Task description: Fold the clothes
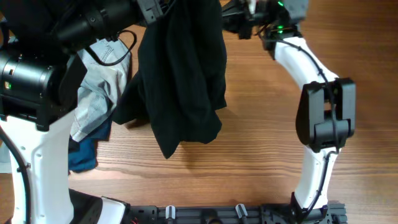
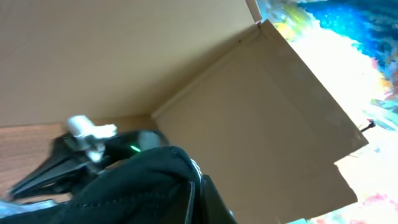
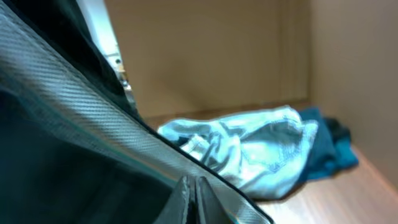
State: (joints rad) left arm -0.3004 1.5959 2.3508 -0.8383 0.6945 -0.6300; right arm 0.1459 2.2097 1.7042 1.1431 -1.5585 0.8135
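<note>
My left fingers (image 1: 150,12) are clamped on the upper edge of the black shorts (image 1: 180,81). My right fingers (image 3: 191,196) are pinched shut on the same garment. The shorts hang over the bench (image 1: 249,162), just beside the light-blue denim (image 1: 99,93).

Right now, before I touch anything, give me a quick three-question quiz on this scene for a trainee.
1. True or false: the black shorts are neatly folded.
2. Which lies beside the shorts? A denim, B towel, C cup.
3. Fill in: the right jaws are ____ on the shorts.
Key: 1 false; 2 A; 3 shut.
</note>
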